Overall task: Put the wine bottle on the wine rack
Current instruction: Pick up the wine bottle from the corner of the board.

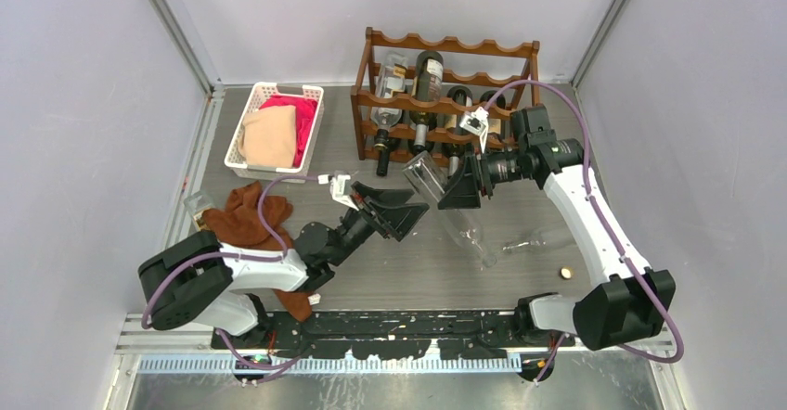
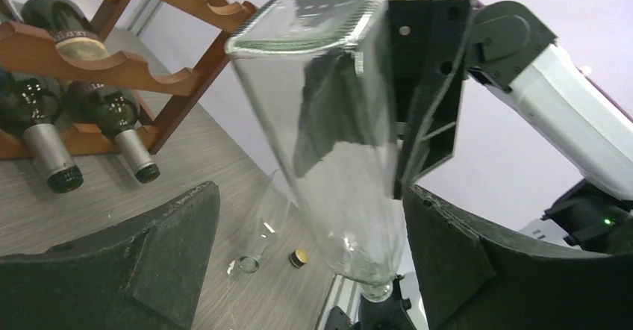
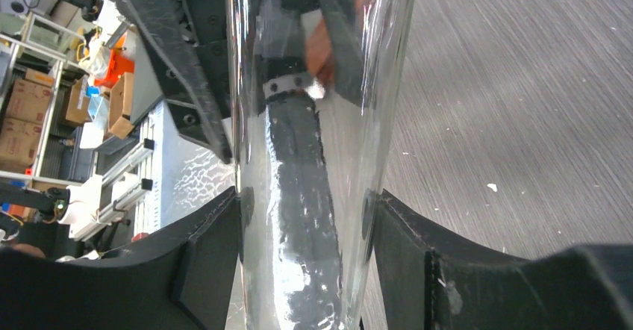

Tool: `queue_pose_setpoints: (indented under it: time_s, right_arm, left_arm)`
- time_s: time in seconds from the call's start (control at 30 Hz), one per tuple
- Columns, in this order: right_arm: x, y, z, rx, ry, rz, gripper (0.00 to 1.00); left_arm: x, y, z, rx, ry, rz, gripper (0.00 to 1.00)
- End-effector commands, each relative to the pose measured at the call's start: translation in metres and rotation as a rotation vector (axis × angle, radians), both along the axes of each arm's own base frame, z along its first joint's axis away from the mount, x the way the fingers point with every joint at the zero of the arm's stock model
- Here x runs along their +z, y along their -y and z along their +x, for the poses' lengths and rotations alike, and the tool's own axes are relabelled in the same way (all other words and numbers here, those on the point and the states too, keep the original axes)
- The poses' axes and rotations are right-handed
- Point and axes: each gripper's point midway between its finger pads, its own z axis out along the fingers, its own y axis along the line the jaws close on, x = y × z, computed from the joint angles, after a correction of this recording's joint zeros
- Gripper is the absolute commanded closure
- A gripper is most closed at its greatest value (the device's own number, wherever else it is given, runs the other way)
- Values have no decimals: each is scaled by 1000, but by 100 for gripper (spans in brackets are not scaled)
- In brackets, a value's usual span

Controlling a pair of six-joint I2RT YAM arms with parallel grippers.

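Top view: the clear, square-based glass wine bottle is clamped in the right gripper, in front of the dark reddish-brown scalloped wooden wine rack. The left gripper is spread wide just beside it and holds nothing.
Left wrist view: the bottle, base up, stands between the matte black fingers; whether they touch it is unclear.
Right wrist view: both fingers press the smooth transparent wall.
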Motion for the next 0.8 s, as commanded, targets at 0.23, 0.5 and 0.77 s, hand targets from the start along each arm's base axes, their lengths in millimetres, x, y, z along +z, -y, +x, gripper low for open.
queue_pose_setpoints:
  time_s: [0.23,0.5,0.77]
  right_arm:
    - [40,-10,-24,98,110,110,99]
    - [51,-14,-38,148,142,132,99]
    - [55,-18,-42,170,140,136,99]
  left_arm:
    - [60,12,-2,-39,109,-129,8]
    - [68,16,-2,-110,132,-137,9]
    - [88,10,3,-127,162,-172,8]
